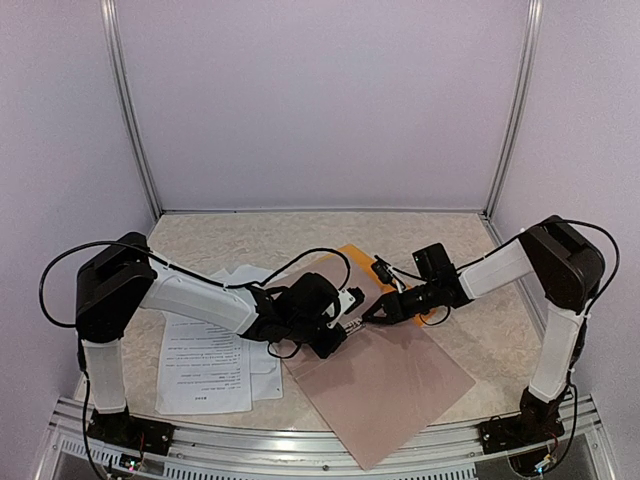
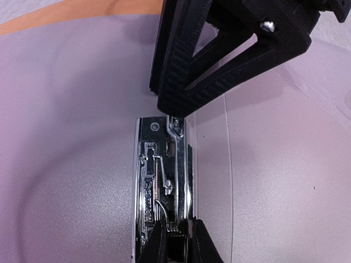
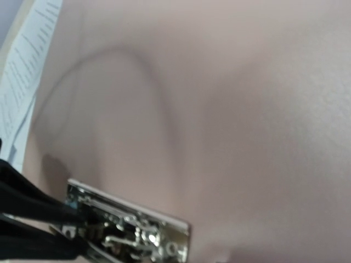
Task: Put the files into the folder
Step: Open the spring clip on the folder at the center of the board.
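Note:
The files (image 1: 205, 362) are white printed sheets lying loose on the table at the left, and they also show in the right wrist view as the files (image 3: 26, 71). The folder (image 1: 352, 262) shows an orange edge at the centre. Its metal clip (image 2: 164, 181) lies on the pale pinkish cover. My left gripper (image 2: 178, 247) is shut on the clip's near end. The right gripper (image 1: 380, 310) comes in from the right, and its fingers (image 2: 171, 71) touch the clip's far end. The right wrist view shows the clip (image 3: 131, 230) but not its own fingers.
The folder's pinkish-brown cover lies tilted from the centre toward the front rail (image 1: 300, 445). Pale walls with metal corner posts (image 1: 130, 110) enclose the table on three sides. Black cables loop over both arms.

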Controlling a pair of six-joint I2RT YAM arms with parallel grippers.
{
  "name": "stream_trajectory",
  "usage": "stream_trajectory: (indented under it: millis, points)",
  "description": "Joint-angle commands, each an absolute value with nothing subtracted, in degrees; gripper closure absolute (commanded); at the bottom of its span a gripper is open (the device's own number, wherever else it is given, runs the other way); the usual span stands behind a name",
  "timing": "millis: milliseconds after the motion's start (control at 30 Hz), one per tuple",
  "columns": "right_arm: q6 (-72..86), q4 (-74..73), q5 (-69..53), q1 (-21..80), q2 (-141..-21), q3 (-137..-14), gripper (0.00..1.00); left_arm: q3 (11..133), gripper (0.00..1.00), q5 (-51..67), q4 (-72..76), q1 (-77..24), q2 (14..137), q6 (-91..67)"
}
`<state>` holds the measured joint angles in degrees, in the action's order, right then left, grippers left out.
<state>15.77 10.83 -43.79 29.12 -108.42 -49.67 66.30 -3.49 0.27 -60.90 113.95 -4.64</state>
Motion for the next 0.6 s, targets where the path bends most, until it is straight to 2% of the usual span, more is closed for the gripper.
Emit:
stream_trajectory:
  millis: [0,400,567]
  points:
    - [19.2,13.8,-47.0,28.7,-112.0,-48.3,0.71,65.0,0.92,-3.4,-9.2,-61.2,117.2,-6.0]
    - [20.1,15.0,-48.4,28.8,-112.7,-46.9,0.76,64.9,0.92,-4.1,-9.2,-61.2,117.1,-6.2]
    - [20.2,15.5,-48.8,28.8,-112.7,-46.4,0.82,65.1,0.92,-4.3,-9.2,-61.2,117.3,-6.2]
